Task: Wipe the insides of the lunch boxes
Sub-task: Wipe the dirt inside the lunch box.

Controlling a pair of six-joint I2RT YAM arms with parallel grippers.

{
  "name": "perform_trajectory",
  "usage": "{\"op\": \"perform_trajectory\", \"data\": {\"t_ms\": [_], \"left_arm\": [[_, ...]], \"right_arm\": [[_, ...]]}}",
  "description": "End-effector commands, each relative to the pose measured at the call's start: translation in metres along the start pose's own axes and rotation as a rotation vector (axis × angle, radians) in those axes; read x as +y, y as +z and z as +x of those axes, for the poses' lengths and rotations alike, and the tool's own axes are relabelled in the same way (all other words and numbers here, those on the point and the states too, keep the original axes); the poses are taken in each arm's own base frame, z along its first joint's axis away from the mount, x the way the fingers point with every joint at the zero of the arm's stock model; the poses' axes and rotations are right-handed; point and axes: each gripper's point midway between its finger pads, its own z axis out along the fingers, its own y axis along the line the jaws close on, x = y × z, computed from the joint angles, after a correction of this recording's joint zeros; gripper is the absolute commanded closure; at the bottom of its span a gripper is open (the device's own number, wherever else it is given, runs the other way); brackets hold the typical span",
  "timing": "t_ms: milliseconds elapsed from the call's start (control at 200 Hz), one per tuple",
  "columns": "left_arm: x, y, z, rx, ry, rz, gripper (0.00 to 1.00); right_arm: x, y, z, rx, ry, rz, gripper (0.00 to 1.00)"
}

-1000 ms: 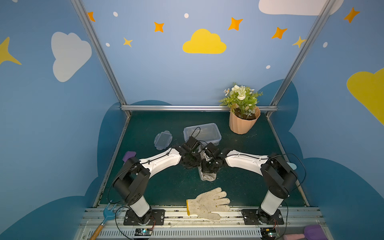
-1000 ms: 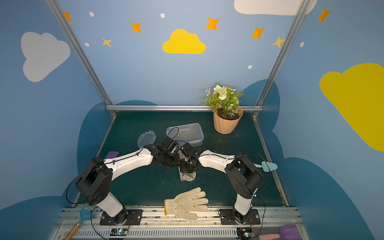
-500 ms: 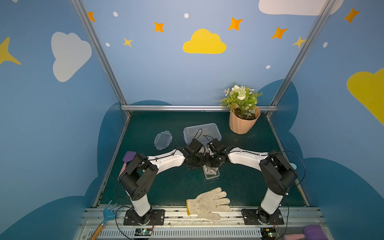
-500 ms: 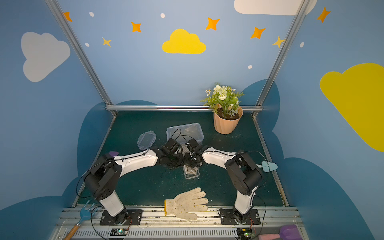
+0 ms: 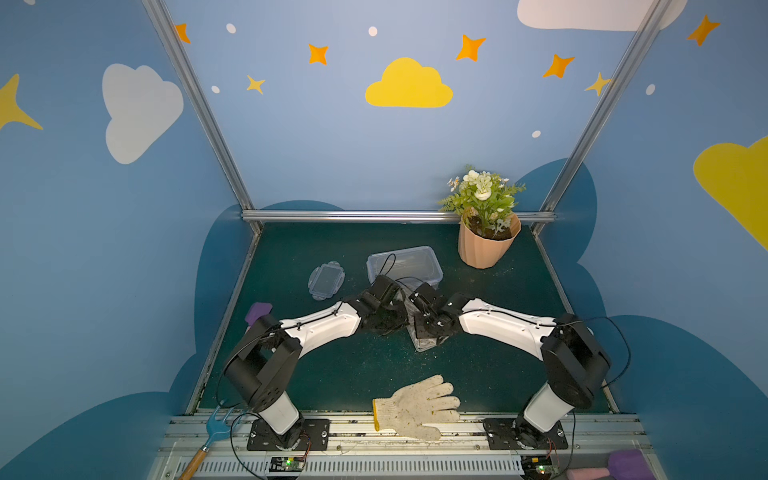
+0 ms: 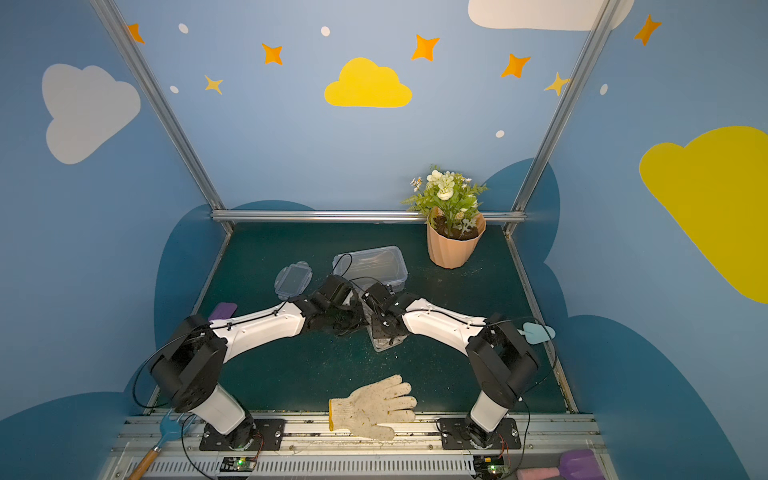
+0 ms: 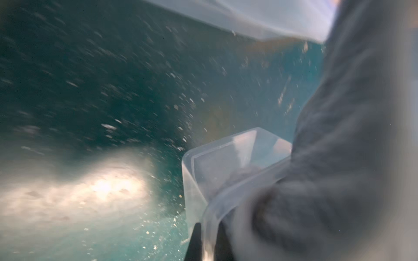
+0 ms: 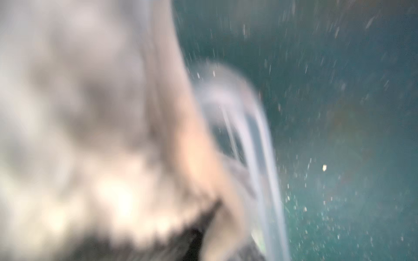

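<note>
1. In both top views the left gripper (image 5: 395, 323) and the right gripper (image 5: 429, 328) meet nose to nose over the small lunch box (image 5: 424, 341). The box lies between and under them. Its long axis runs from the grippers' far side toward the arm bases, and one rounded end sticks out on the near side of the right gripper. The large lunch box (image 5: 405, 266) lies just beyond both grippers, its long axis crosswise to the small one's. A loose lid (image 5: 326, 279) lies beyond the left gripper, on its outer side. A work glove (image 5: 417, 405) lies well to the near side. The jaws are hidden here.

2. In the left wrist view the left gripper is clamped on the small lunch box's rim near a corner, with one finger (image 7: 196, 239) outside the wall. The box lies ahead of the fingertips with its open mouth facing the camera. A grey cloth (image 7: 339, 146) reaches down into it right beside the gripper.

3. The right wrist view is badly blurred. The right gripper is fully closed, and the grey cloth is bunched against its dark finger (image 8: 195, 239). The box's rounded rim arcs just ahead.
</note>
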Motion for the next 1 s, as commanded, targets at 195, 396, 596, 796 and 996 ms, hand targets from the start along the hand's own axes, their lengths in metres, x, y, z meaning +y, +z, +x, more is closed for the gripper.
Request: {"op": "perform_trajectory", "data": {"t_ms": [195,396,596,796,996], "left_arm": [[-0.022,-0.01,-0.024,-0.052,-0.047,0.105,0.96],[-0.017,-0.002,-0.003,0.034,-0.058,0.111,0.96],[-0.023,0.004,0.023,0.102,-0.038,0.129,0.96],[-0.027,0.017,0.049,0.18,-0.015,0.129,0.96],[-0.023,0.017,0.064,0.22,0.0,0.114,0.96]], "right_arm": [[0.074,0.011,0.064,0.255,-0.085,-0.317,1.0],[0.126,-0.009,0.025,0.206,0.012,-0.625,1.0],[0.129,-0.025,-0.054,-0.004,0.23,-0.853,1.0],[0.125,-0.035,-0.115,-0.202,0.293,-0.834,1.0],[0.106,-0.026,-0.143,-0.347,0.225,-0.566,1.0]]}}
